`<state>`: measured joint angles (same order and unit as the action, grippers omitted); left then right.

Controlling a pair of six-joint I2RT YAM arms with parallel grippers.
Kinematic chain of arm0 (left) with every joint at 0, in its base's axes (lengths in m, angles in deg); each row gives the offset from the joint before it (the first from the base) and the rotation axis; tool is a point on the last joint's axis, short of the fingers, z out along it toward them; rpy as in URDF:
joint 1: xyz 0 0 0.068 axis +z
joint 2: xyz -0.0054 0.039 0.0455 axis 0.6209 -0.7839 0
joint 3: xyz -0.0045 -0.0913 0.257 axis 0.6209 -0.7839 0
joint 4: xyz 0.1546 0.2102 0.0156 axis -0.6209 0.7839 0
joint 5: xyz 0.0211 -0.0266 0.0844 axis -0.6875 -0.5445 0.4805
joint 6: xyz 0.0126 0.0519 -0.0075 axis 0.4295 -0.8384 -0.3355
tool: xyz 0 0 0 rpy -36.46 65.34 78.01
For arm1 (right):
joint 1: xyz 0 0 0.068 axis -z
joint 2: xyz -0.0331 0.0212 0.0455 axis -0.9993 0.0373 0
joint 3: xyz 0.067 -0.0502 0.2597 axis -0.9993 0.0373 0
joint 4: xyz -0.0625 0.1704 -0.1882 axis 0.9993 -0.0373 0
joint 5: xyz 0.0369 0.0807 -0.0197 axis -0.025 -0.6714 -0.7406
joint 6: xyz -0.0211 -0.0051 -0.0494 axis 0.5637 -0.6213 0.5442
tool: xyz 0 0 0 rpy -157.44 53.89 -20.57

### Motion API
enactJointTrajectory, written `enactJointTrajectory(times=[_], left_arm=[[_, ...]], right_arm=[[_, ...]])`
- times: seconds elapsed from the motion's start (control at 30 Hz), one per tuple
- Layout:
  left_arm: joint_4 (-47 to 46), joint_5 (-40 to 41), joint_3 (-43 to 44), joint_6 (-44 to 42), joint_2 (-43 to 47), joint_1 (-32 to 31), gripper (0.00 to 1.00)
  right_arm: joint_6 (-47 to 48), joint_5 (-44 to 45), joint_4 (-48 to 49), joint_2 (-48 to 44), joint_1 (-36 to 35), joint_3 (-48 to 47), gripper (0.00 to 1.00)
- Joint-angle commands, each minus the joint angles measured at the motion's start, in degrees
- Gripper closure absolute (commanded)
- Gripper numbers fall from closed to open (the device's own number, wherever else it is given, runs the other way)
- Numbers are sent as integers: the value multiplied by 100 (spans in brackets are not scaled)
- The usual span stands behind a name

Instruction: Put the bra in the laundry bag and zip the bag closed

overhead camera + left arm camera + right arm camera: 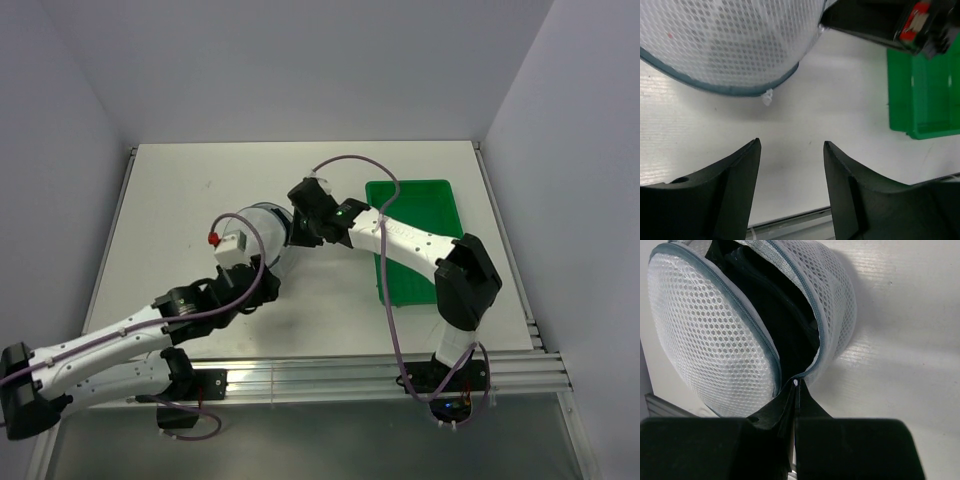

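The laundry bag (pixel 260 222), a white mesh cylinder, lies on its side mid-table with its grey zipper partly undone. In the right wrist view the black bra (pixel 785 325) shows inside the gap between the lid and the body of the laundry bag (pixel 715 340). My right gripper (pixel 796 386) is shut on the zipper pull (pixel 796 383) at the end of that gap. My left gripper (pixel 791 146) hangs open over bare table just in front of the laundry bag (pixel 730 45), with nothing between its fingers. A small white tab (pixel 768 97) sticks out from the bag's rim.
A green plastic tray (pixel 420 215) stands to the right of the bag, partly under the right arm, and also shows as the green tray (pixel 925 95) in the left wrist view. The table's front rail (pixel 350 375) runs in front of the left gripper.
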<state>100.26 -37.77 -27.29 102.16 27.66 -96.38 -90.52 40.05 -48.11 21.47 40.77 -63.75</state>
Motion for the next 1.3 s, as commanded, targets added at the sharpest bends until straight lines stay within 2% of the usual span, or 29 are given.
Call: enactJointTrajectory(times=[0.0,0.3,0.67,1.27], left_arm=[[225,1076,121,598,-305,-413,40],[1060,2000,621,1548,-1378,-792,44],[814,2379,859,1303,-1861,-792,51],[392,2229,815,1030,-2187,-564,63]], right_arm=[[3,-45,28,70,25,-339,100],[29,-36,28,0,25,-321,100],[-15,-71,37,-115,25,-251,100],[-33,-124,72,-167,25,-216,100]])
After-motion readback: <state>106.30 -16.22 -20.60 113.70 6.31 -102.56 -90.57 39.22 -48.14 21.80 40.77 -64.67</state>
